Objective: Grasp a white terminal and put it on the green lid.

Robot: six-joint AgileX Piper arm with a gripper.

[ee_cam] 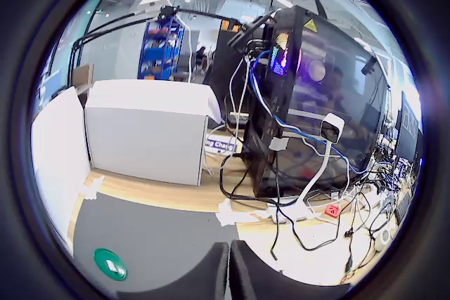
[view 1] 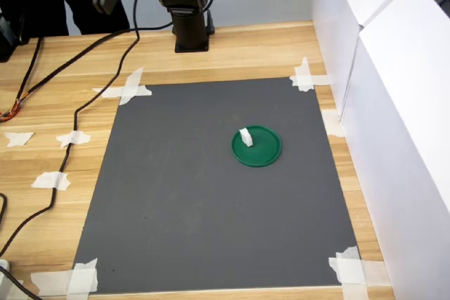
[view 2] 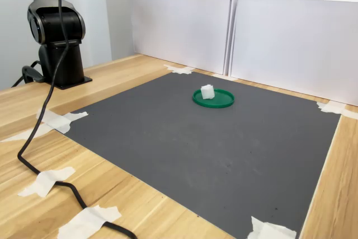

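Observation:
The green lid (view 1: 266, 151) lies flat on the grey mat (view 1: 183, 194), right of centre in the first exterior view. The white terminal (view 1: 245, 137) stands on the lid's far-left part. In the second exterior view the lid (view 2: 222, 102) sits toward the mat's far side with the terminal (view 2: 207, 91) on top of it. In the wrist view the lid (ee_cam: 102, 256) and the terminal (ee_cam: 111, 265) are small and far below. My gripper (ee_cam: 229, 268) shows in the wrist view and at the first exterior view's top left, raised well above the table, its dark fingers pressed together with nothing between them.
The arm's black base (view 1: 188, 12) stands at the table's far edge. A black cable (view 1: 74, 114) trails over the wood at the first exterior view's left. White panels (view 1: 394, 110) wall the first exterior view's right. White tape pieces (view 1: 128, 88) hold the mat's corners.

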